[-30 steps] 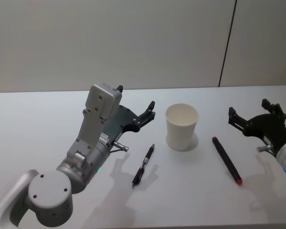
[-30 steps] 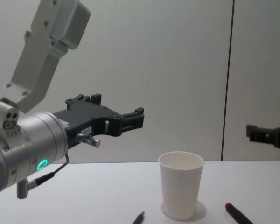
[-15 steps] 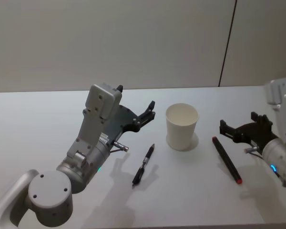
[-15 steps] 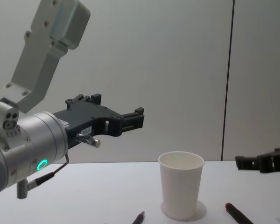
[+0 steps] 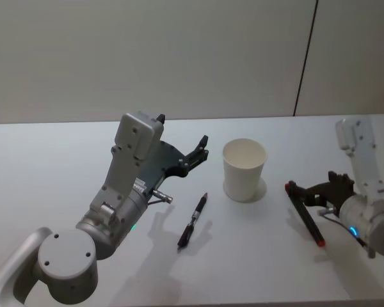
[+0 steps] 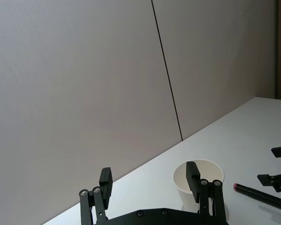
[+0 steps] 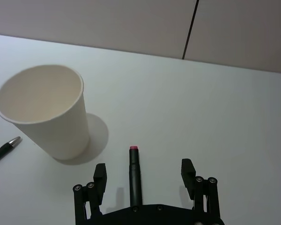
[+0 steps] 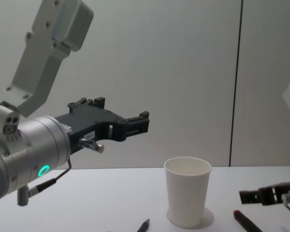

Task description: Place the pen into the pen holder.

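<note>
1. I see a plain pale grey table (image 5: 57, 160), smooth and matte. Its far edge meets a blank grey wall (image 5: 147, 57) behind the pen holder (image 5: 244, 171).
2. A thin dark seam (image 5: 306, 57) runs down the wall, reaching the table behind the pen holder and to its right.
3. The pen holder is a white paper cup, upright and open-mouthed, on the middle of the table.
4. The red-tipped pen (image 5: 312, 227) lies flat to the right of the pen holder. One end is near the cup's base but apart from it, and the other end points toward me.
5. My right gripper (image 7: 144, 174) is low over that pen, right of the pen holder. Its jaws are spread wide, one finger on each side of the barrel, neither touching it. It holds nothing.
6. My left gripper (image 6: 149, 180) hangs in the air to the left of the pen holder, above the cup's rim. Its jaws are wide apart and hold nothing.
7. A black and silver pen (image 5: 191, 222) lies flat to the left of the pen holder and nearer to me, well apart from it.
8. Bare table stretches far to the left of the pen holder and behind it up to the wall. A narrow bare strip separates the cup from the red-tipped pen.
</note>
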Controlling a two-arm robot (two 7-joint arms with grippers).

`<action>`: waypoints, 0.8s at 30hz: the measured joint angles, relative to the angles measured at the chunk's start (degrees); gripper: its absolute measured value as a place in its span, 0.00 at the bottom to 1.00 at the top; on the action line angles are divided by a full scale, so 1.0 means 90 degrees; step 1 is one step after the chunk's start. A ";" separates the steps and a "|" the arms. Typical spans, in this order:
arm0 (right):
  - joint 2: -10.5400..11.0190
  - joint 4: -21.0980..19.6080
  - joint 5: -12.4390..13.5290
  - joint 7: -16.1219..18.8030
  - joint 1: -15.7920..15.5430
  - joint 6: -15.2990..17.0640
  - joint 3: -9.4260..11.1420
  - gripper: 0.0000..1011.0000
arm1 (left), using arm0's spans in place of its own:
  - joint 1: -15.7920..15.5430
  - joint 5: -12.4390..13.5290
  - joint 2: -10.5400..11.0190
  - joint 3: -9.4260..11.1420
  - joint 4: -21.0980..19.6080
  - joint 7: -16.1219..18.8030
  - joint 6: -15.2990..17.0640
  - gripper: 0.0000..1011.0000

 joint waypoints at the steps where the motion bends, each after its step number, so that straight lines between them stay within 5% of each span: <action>1: 0.0000 0.0000 0.0000 0.0000 0.0000 0.0000 0.0000 0.99 | 0.0000 0.0000 0.0000 0.0000 0.0000 0.0000 0.0000 0.99; 24: -0.0208 0.0720 -0.0056 -0.0036 0.0167 0.0204 -0.0067 0.99 | 0.0000 0.0000 0.0000 0.0000 0.0000 0.0000 0.0000 0.99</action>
